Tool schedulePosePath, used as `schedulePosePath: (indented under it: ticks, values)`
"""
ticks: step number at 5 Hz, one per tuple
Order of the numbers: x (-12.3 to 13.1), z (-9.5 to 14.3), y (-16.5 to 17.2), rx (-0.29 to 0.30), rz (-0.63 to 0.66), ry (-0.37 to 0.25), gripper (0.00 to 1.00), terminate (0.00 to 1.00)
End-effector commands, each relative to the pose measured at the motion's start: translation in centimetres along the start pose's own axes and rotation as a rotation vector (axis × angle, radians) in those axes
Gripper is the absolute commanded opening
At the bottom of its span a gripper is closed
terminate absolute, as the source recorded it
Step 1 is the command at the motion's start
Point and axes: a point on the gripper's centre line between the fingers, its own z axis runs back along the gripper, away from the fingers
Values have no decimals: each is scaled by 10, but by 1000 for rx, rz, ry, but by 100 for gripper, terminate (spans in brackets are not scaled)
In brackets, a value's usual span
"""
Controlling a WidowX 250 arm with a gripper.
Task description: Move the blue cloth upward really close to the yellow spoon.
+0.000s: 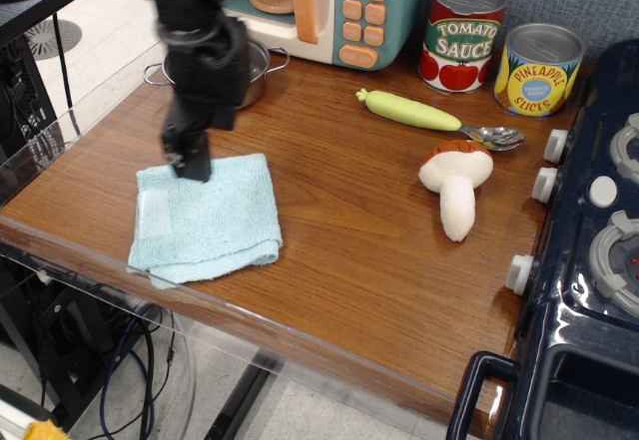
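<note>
In the single view I held the gripper (190, 166), its jaw state indiscernible, over the upper edge of the blue cloth (207, 219), which lay front-left on the table (349, 250), well apart from the yellow spoon (436, 119).

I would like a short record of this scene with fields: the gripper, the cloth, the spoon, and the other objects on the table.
gripper: over the far edge of the blue cloth; open or shut cannot be told
blue cloth: folded, flat, near the front left of the table
yellow spoon: lying at the back right, apart from the cloth
between them: bare wood
other objects: toy mushroom, steel pot, toy microwave, tomato sauce can, pineapple can
</note>
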Motion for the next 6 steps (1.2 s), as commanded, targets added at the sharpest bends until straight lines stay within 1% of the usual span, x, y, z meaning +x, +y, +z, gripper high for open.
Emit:
schedulePosePath:
  ticks: [1, 2, 3, 4, 5, 6]
  values:
    - [2, -11, -26, -18, -48, -10, 100, 0]
    - [8, -23, -31, -20, -78, -26, 100, 0]
    - [10, -39, -33, -40, -85, -30, 100, 0]
    - [17, -45, -27, -47, -87, -38, 100, 0]
    - [33, -44, -18, -48, -96, -69, 100, 0]
    - [55, -44, -8, -41, -127, -101, 100, 0]
